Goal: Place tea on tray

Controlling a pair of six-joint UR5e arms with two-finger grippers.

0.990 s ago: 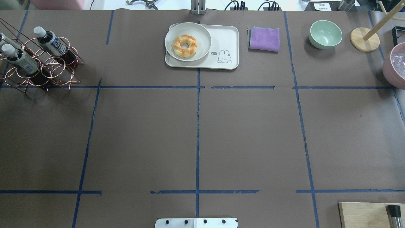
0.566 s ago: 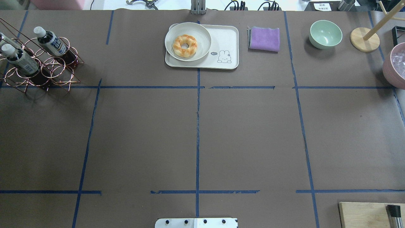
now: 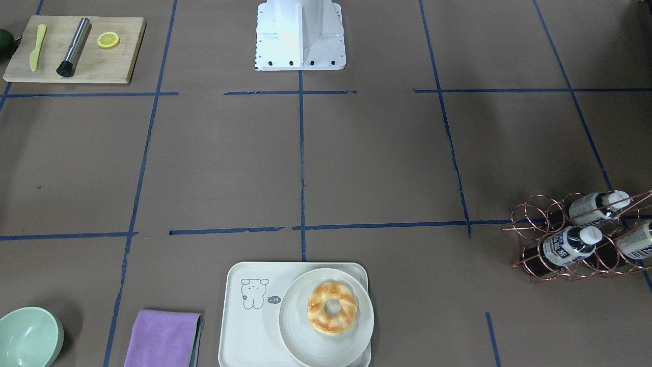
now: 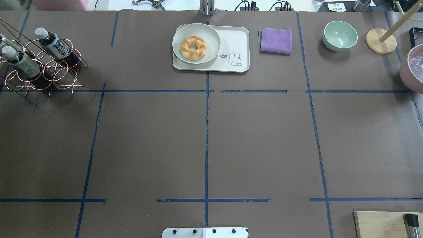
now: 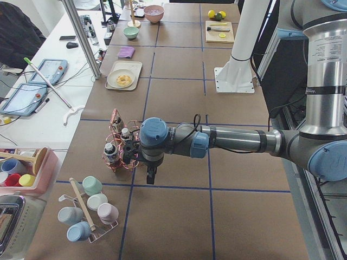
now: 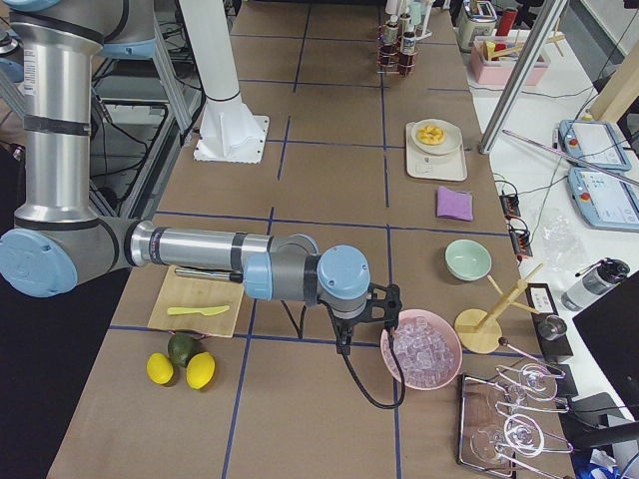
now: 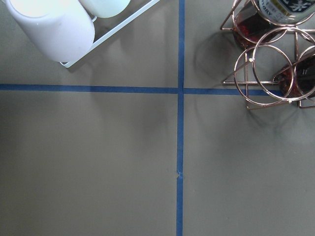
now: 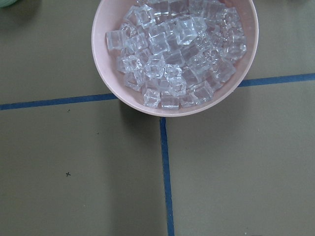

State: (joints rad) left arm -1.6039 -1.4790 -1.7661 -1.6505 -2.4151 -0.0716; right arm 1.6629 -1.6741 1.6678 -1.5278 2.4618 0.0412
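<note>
Three tea bottles with white caps lie tilted in a copper wire rack (image 4: pixel 62 71) at the table's far left; the nearest-to-centre tea (image 4: pixel 53 43) also shows in the front view (image 3: pixel 566 246). The cream tray (image 4: pixel 237 38) with the cartoon sits at the back centre, also in the front view (image 3: pixel 244 331). The left gripper (image 5: pixel 150 176) hangs just beside the rack, between it and the cup rack; it is open. The right gripper (image 6: pixel 342 345) hangs beside the pink ice bowl (image 6: pixel 420 347); it is open.
A white plate (image 4: pixel 211 34) with a donut (image 4: pixel 192 47) covers the tray's left half. A purple cloth (image 4: pixel 276 40), a green bowl (image 4: pixel 340 35) and a wooden stand (image 4: pixel 380 41) line the back right. A cutting board (image 3: pixel 71 51) lies near the robot's right. Pastel cups (image 5: pixel 92 208) lie beyond the rack.
</note>
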